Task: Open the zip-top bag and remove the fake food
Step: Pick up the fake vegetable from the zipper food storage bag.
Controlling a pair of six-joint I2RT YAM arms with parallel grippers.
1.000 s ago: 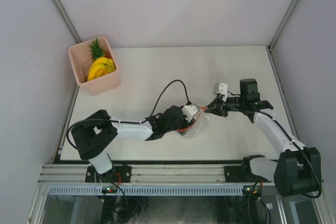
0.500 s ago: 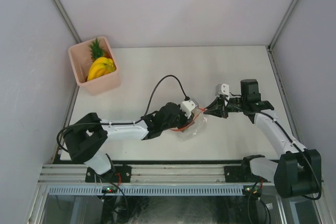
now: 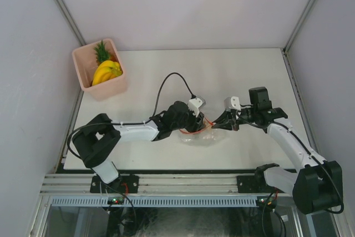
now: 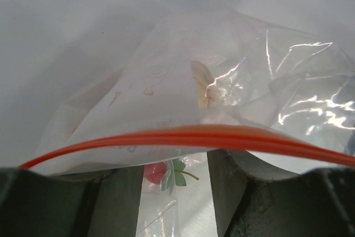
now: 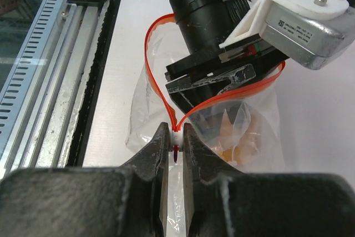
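Note:
The clear zip-top bag lies on the table between my two grippers. In the right wrist view its red-orange zip strip is spread in a loop. My right gripper is shut on the white slider at the right end of the strip. My left gripper sits in the bag's mouth, jaws apart, with the strip across its fingertips. Orange fake food bits and a small red piece with green leaves lie inside the bag. A yellow banana bunch and a pineapple lie in the pink bin.
The pink square bin stands at the table's far left corner. The left arm's black cable arcs above the table. A metal rail runs along the near edge. Grey walls stand on three sides.
My right gripper has moved a little left and toward the near edge with the slider. The left wrist has shifted slightly, and the bag lies flatter and lower.

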